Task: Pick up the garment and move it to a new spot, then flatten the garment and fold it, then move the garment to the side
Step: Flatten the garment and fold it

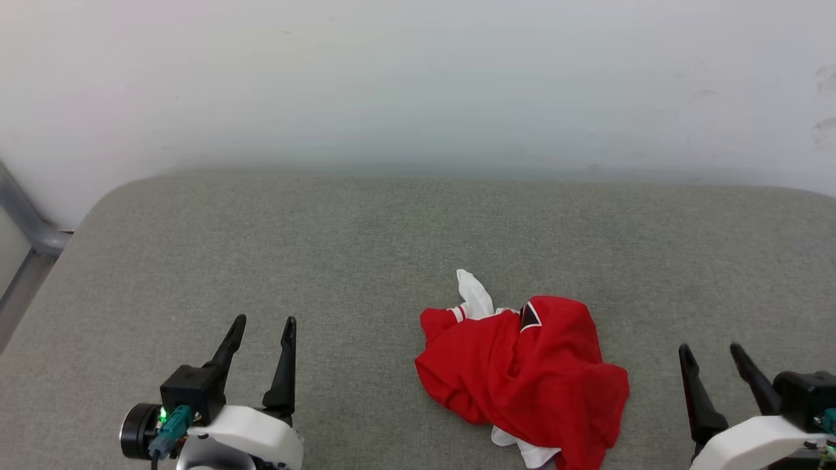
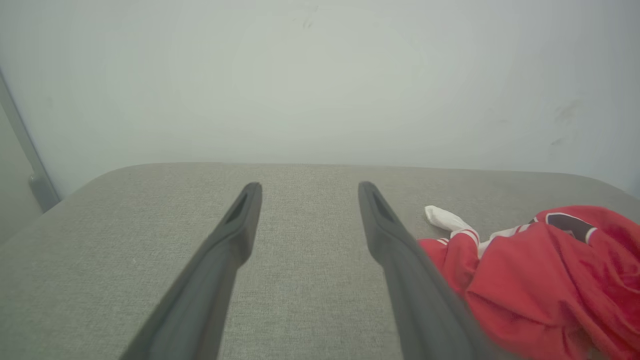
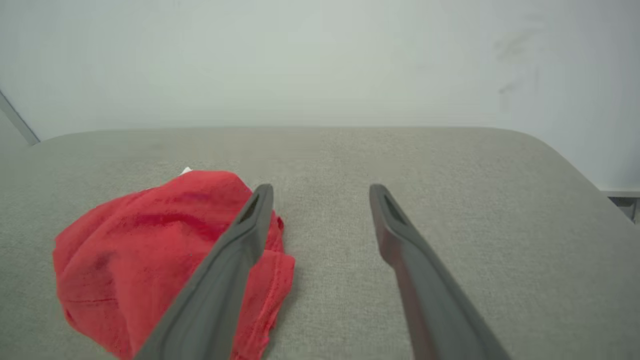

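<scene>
The garment (image 1: 522, 378) is a crumpled red heap with white sleeve bits and striped trim, lying on the grey cushioned surface (image 1: 366, 248) right of centre near the front edge. My left gripper (image 1: 264, 333) stands open at the lower left, well apart from it. At the lower right, my right gripper (image 1: 712, 356) is open too, just right of the heap. In the left wrist view the garment (image 2: 540, 280) lies to the right of the open left gripper (image 2: 305, 192). The right wrist view has the garment (image 3: 150, 260) left of the open right gripper (image 3: 320, 192).
A pale wall (image 1: 418, 78) rises behind the surface. A grey metal frame (image 1: 26, 241) stands at the far left, beyond the rounded corner. Bare grey fabric stretches across the left and back of the surface.
</scene>
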